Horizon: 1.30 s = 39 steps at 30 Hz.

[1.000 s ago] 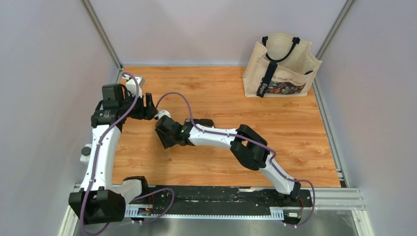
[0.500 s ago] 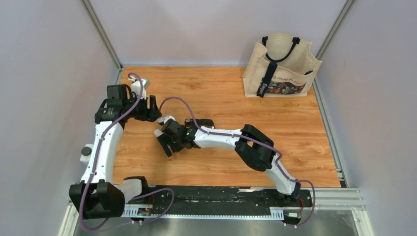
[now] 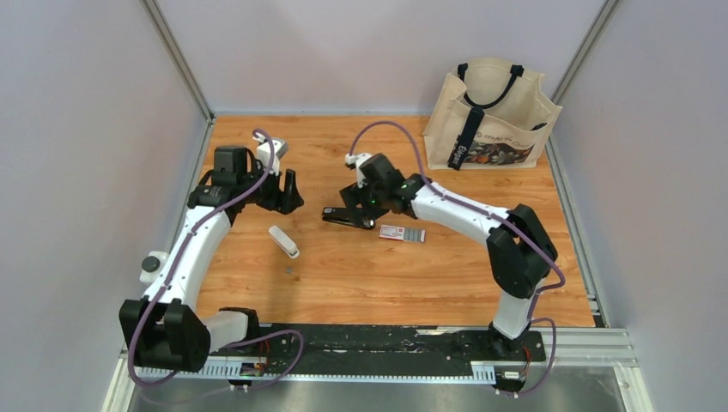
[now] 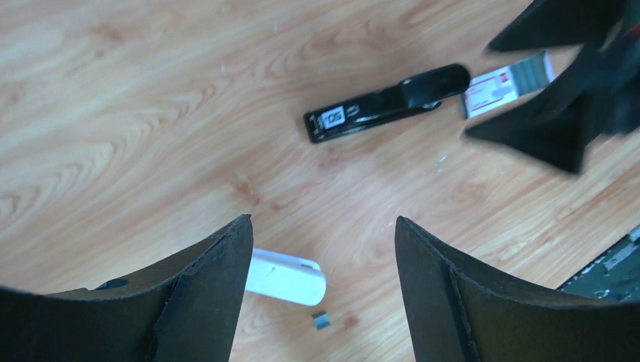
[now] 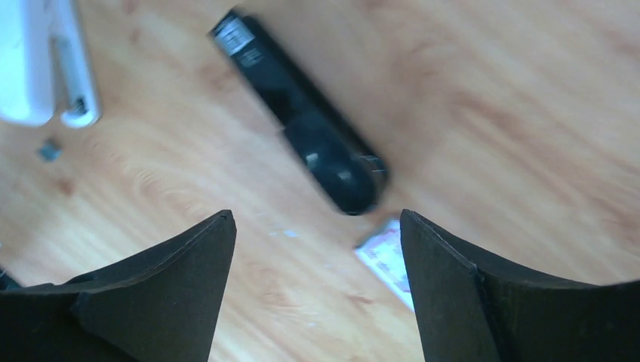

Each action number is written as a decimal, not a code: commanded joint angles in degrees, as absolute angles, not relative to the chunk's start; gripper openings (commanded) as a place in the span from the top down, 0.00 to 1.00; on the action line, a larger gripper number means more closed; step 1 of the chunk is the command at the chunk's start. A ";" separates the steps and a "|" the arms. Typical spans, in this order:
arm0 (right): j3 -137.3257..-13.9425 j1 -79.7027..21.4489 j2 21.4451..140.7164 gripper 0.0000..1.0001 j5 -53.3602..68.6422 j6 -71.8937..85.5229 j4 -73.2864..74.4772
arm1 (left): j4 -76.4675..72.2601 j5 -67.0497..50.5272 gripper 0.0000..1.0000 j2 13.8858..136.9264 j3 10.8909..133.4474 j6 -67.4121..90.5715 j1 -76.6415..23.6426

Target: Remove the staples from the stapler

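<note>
Open-handed over two staplers, with a stray staple on the table

The right gripper (image 5: 315,219) hangs with fingers spread and empty above the black stapler (image 5: 302,113), which lies flat and closed just beside the pink-and-white box (image 3: 402,233); the left gripper (image 4: 321,226), likewise spread and holding nothing, is raised over the white stapler (image 4: 285,277), near whose end one tiny grey staple (image 4: 321,320) lies on the table (image 3: 481,283). Whether either stapler holds more cannot be seen. The likely trouble: a pinch on the black stapler's rounded, glossy end could make it skid or twist away and shove the box, a careless sweep could flick the staple out of reach, and the two arms, working close together, could clash
</note>
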<state>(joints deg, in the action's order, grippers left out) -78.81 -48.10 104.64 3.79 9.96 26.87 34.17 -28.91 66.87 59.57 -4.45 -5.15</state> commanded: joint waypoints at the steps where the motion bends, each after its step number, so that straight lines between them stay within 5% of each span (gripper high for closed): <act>1: -78.32 -44.22 99.41 0.17 0.09 6.68 26.11 | 36.30 -24.61 0.23 68.73 58.62 -7.38 -5.19; 12: -76.10 -39.02 99.40 0.17 11.94 5.90 19.16 | 36.65 -24.35 0.23 68.73 57.04 -9.23 -7.56; 32: -91.75 -44.82 115.84 0.20 4.66 -10.20 31.46 | 40.43 -28.48 0.21 68.38 58.10 -10.10 -5.36; 39: -92.03 -45.52 117.60 0.38 4.83 -7.91 32.26 | 41.40 -27.07 0.21 68.47 58.36 -10.63 -5.45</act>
